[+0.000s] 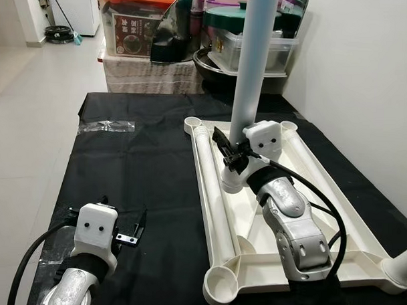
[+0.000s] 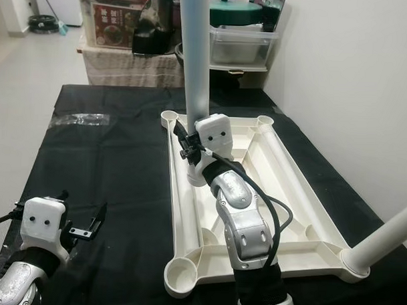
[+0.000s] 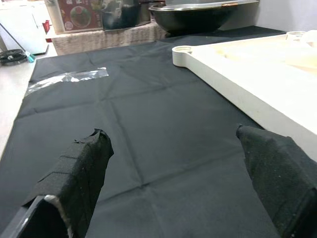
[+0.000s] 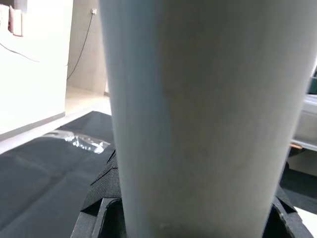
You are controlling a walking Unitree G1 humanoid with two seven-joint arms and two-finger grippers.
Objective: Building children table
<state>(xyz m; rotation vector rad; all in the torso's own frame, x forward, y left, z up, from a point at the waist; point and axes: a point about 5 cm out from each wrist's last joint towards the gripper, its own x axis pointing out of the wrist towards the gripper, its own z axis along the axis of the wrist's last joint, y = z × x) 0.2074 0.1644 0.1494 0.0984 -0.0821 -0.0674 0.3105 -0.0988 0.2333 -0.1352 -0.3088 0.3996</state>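
A white children's table top point(image 1: 311, 171) lies upside down on the black cloth, with round sockets at its corners point(image 1: 221, 284). My right gripper point(image 1: 231, 153) is shut on a pale grey table leg point(image 1: 255, 60), which stands nearly upright. The leg's lower end hangs above the top, away from any corner socket, and the leg point(image 4: 198, 114) looms close in the right wrist view. A second leg point(image 2: 388, 236) sticks out of the near right corner. My left gripper point(image 2: 81, 212) hovers open over bare cloth at the near left, its fingers point(image 3: 74, 183) wide apart, holding nothing.
A crumpled clear plastic wrapper point(image 1: 107, 126) lies on the cloth at the far left. Storage boxes point(image 1: 131, 26) and a black pan point(image 1: 216, 62) are stacked behind the table. A white wall point(image 1: 366, 78) runs along the right side.
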